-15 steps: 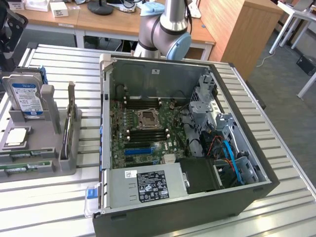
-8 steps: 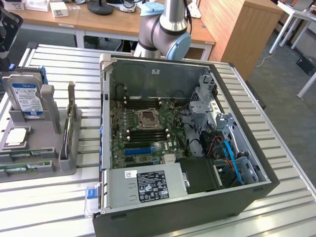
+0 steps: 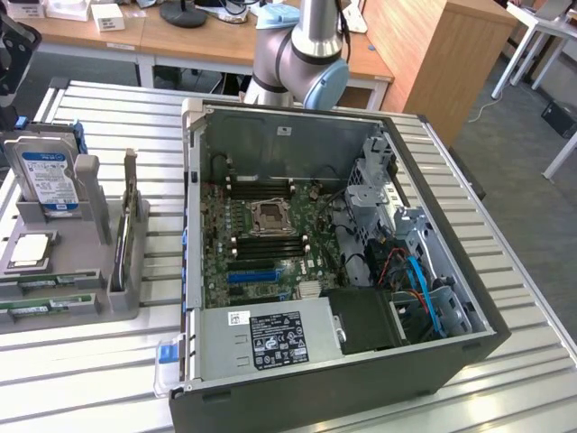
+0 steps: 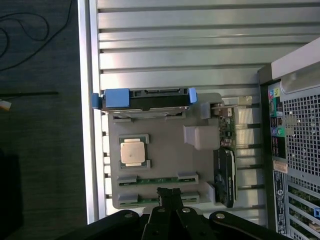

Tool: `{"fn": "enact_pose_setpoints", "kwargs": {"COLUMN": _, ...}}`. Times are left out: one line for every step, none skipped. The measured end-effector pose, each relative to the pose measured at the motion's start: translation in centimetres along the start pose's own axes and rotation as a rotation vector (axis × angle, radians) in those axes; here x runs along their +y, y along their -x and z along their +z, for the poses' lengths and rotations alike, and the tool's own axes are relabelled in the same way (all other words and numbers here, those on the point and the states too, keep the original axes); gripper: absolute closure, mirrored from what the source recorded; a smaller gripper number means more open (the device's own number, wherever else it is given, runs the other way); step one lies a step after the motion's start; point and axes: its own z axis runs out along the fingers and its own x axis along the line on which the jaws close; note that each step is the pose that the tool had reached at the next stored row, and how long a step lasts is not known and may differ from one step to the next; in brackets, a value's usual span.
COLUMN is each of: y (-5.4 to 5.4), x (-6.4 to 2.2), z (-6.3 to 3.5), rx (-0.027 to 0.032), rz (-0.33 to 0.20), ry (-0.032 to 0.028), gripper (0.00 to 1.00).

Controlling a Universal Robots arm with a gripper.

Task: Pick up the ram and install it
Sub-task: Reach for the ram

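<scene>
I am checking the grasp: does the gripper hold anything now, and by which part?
Nothing is held. The gripper is shut and empty, above the grey plastic tray, where a long thin green ram stick lies.

Your slatted metal workbench (image 3: 99,379) stands on grey carpet (image 3: 518,135); behind it you see wooden desks (image 3: 198,41) and a wooden cabinet (image 3: 433,54), evenly lit.

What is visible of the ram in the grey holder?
Two ram sticks sit in parallel slots of the grey holder, beside the square silver chip. Each shows as a long, narrow green strip with grey clips near both ends. The inner stick is uncovered; the outer stick, at the holder's edge, is partly hidden by the gripper, jaws shut, over it.
</scene>
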Motion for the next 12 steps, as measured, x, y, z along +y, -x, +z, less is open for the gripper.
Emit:
{"fn": "enact_pose_setpoints", "kwargs": {"y": 0.0, "x": -0.03, "z": 0.00, "rx": -0.0001, "rz": 0.000, "ry": 0.0000, "gripper": 0.89}}
{"fn": "enact_pose_setpoints", "kwargs": {"y": 0.0, "x": -0.08, "z": 0.00, "rx": -0.0001, "rz": 0.000, "ry": 0.0001, "gripper": 0.89}}
{"fn": "enact_pose_setpoints", "kwargs": {"y": 0.0, "x": -0.15, "z": 0.00, "rx": -0.0001, "rz": 0.000, "ry": 0.0001, "gripper": 0.89}}
{"fn": "enact_pose_setpoints", "kwargs": {"y": 0.1, "x": -0.24, "z": -0.01, "rx": -0.0001, "rz": 0.000, "ry": 0.0001, "gripper": 0.89}}
{"fn": "enact_pose_setpoints", "kwargs": {"y": 0.1, "x": -0.34, "z": -0.01, "rx": -0.0001, "rz": 0.000, "ry": 0.0000, "gripper": 0.89}}
{"fn": "enact_pose_setpoints", "kwargs": {"y": 0.1, "x": -0.46, "z": -0.01, "rx": -0.0001, "rz": 0.000, "ry": 0.0001, "gripper": 0.89}}
{"fn": "enact_pose_setpoints", "kwargs": {"y": 0.1, "x": -0.59, "z": -0.02, "rx": 0.0000, "rz": 0.000, "ry": 0.0000, "gripper": 0.89}}
{"fn": "enact_pose_setpoints", "kwargs": {"y": 0.2, "x": -0.70, "z": -0.02, "rx": -0.0001, "rz": 0.000, "ry": 0.0001, "gripper": 0.89}}
{"fn": "enact_pose_setpoints", "kwargs": {"y": 0.2, "x": -0.81, "z": -0.03, "rx": -0.0001, "rz": 0.000, "ry": 0.0001, "gripper": 0.89}}
{"fn": "enact_pose_setpoints", "kwargs": {"y": 0.2, "x": -0.93, "z": -0.03, "rx": -0.0001, "rz": 0.000, "ry": 0.0001, "gripper": 0.89}}
{"fn": "enact_pose_setpoints", "kwargs": {"y": 0.3, "x": -1.06, "z": -0.04, "rx": 0.0000, "rz": 0.000, "ry": 0.0001, "gripper": 0.89}}
{"fn": "enact_pose_setpoints", "kwargs": {"y": 0.3, "x": -1.20, "z": -0.04, "rx": -0.0001, "rz": 0.000, "ry": 0.0001, "gripper": 0.89}}
